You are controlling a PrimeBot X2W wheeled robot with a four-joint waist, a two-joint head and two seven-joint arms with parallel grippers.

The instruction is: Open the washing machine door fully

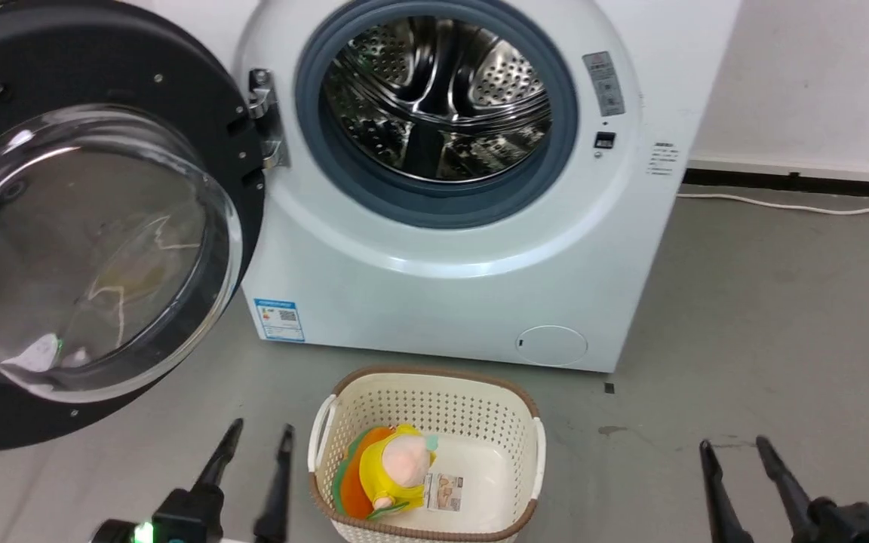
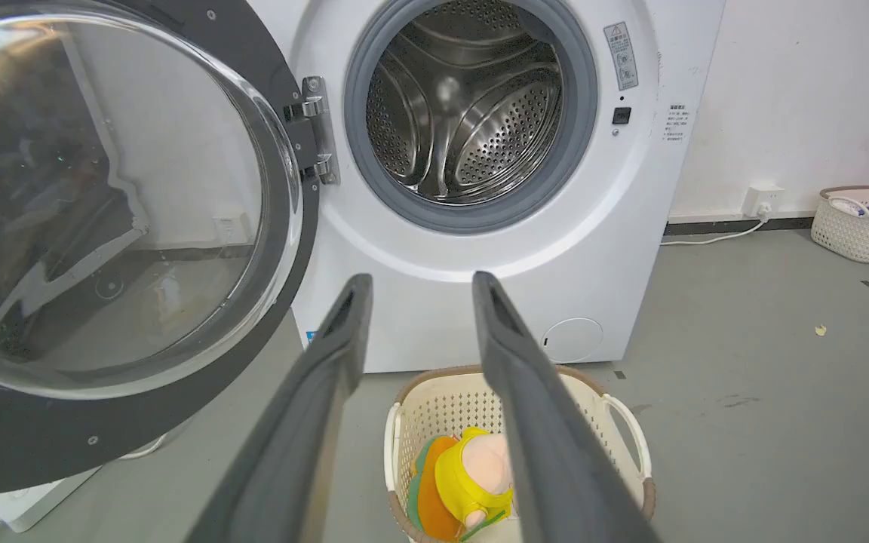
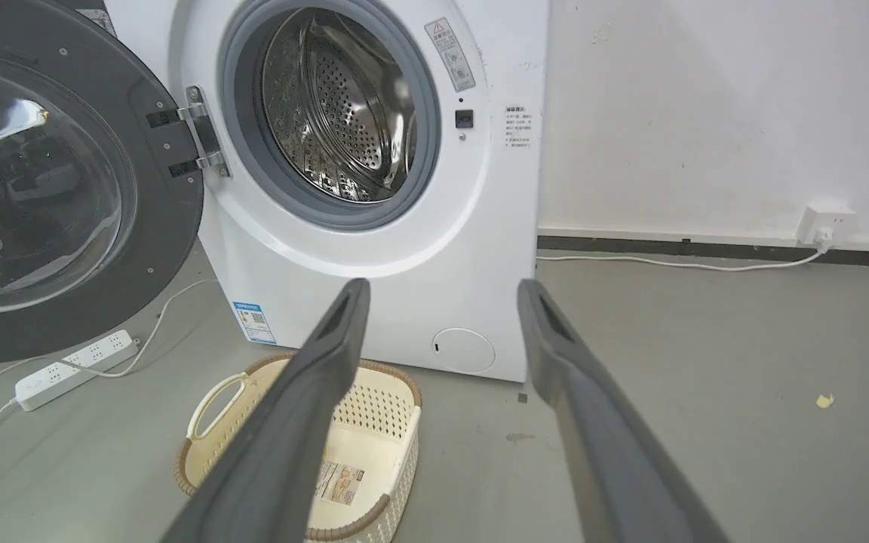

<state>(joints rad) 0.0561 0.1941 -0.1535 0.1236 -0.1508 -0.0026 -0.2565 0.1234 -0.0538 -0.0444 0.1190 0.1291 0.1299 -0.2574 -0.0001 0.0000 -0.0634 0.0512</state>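
Looking at the washing machine [image 1: 442, 286], I see the washing machine door [image 1: 95, 226] wide open beside it, so my job seems done, with my left gripper [image 1: 262, 427] and right gripper [image 1: 733, 444] spread apart, empty.

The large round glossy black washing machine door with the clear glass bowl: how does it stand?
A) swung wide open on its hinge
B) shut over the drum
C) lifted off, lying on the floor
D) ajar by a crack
A: the door hangs from its metal hinge, swung far to the side of the white washing machine, leaving the perforated steel drum wholly uncovered.
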